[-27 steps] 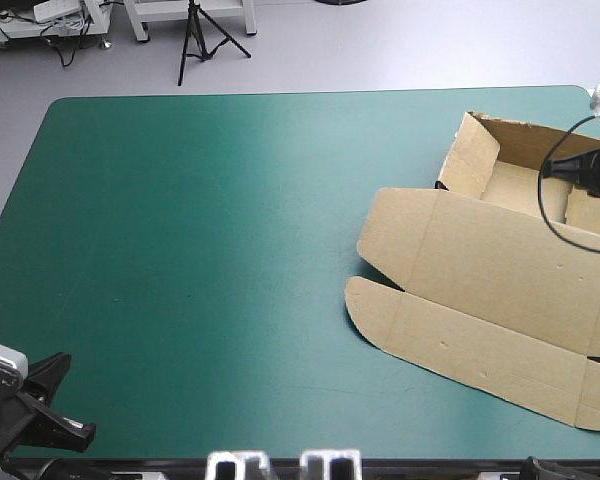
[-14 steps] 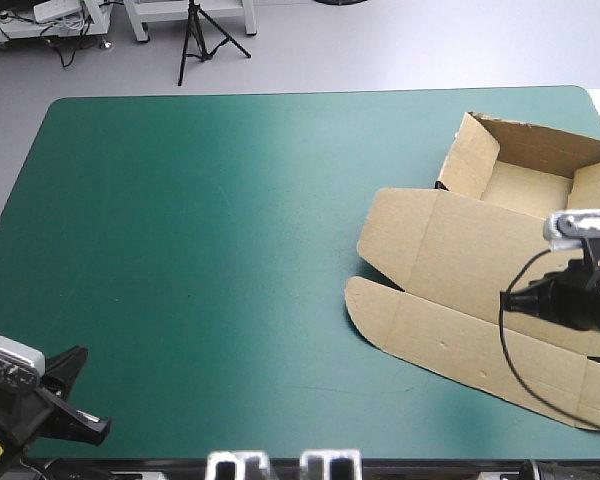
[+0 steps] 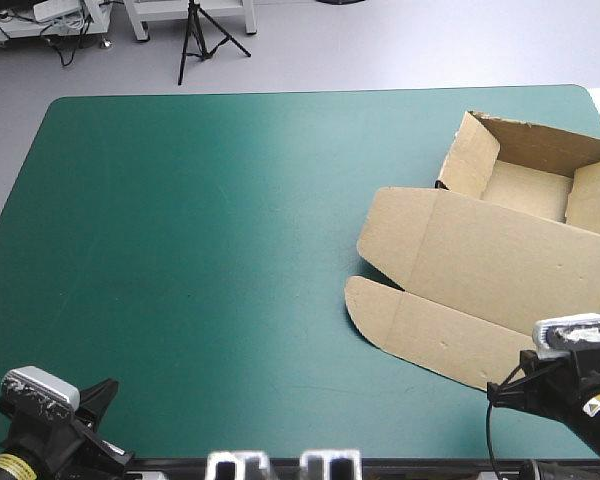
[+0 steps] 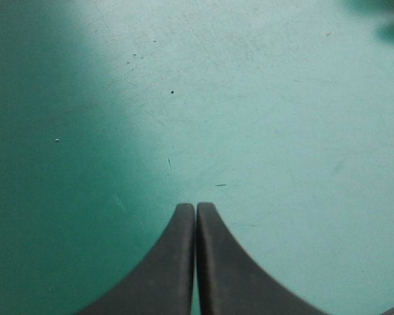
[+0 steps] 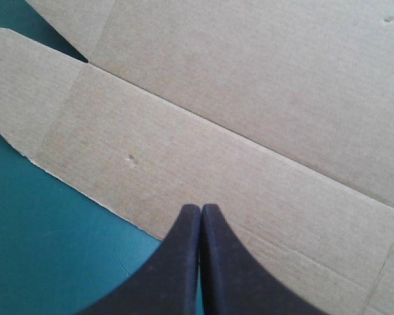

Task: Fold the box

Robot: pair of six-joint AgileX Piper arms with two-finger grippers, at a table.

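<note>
Left gripper (image 4: 196, 207) sat low at the table's (image 3: 210, 230) near left corner, black fingers pressed into one point, gripping nothing, only bare teal-green cover ahead of it. Box (image 3: 450, 300) lay on the table's right side, its open tray (image 3: 525, 185) with raised walls toward the far right corner and its lid (image 3: 510, 250) flat toward the near edge. Right gripper (image 5: 201, 209) was at the near right, fingers closed and empty, tips over the lid's near edge; contact unclear.
</note>
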